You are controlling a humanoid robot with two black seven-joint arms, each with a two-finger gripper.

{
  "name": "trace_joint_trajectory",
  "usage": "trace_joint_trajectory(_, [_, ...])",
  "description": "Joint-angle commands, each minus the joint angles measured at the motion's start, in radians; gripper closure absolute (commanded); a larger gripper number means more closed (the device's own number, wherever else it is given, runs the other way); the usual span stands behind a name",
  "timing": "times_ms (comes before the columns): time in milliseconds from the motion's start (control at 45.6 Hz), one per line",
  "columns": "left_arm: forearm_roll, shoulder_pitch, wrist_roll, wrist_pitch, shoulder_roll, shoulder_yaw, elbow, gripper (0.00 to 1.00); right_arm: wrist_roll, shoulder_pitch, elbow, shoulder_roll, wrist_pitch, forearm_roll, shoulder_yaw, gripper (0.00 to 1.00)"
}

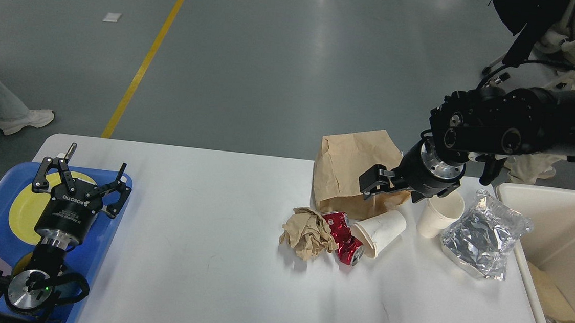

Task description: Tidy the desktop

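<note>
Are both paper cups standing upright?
No. The cup by the foil pouch stands upright, mouth up. The other cup lies tipped on its side beside the red can, mouth toward the table's near side.

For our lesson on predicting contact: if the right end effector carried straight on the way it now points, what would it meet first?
The right end effector points nearly straight down, in front of the crumpled brown paper bag. It would probably meet the tipped cup or the red can first, though a single view leaves depth unclear.
</note>
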Motion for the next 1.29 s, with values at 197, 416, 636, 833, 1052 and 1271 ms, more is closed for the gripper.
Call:
trace_joint_trajectory(197, [0.001,0.0,0.0,0.0,0.0,0.0,0.0,0.03,0.002,-0.284,-0.152,0.024,-0.167,0.595,0.012,0.0])
trace_joint_trajectory(416, [-0.001,0.0,-0.002,0.0,0.0,0.0,0.0,0.03,0.002,-0.477,-0.26,0.048,-0.352,0.684,0.088,0.0])
trace_joint_trajectory(636, [-0.001,0.0,-0.002,0.0,0.0,0.0,0.0,0.03,0.0,-0.565,-0.38,0.057,-0.366,0.606,0.098,0.0])
trace_joint_trajectory(833, [0.001,0.0,-0.002,0.0,0.0,0.0,0.0,0.03,0.0,-0.589,-0.394,0.057,-0.369,0.594,0.095,0.0])
trace_joint_trajectory(1052, [-0.001,0.0,-0.002,0.0,0.0,0.002,0.0,0.03,0.0,-0.687,-0.529,0.126,-0.369,0.574,0.1,0.0])
trace_joint_trajectory(1271, [0.001,0.0,-0.002,0.0,0.0,0.0,0.0,0.03,0.0,-0.727,-0.606,0.137,-0.369,0.551,0.13,0.0])
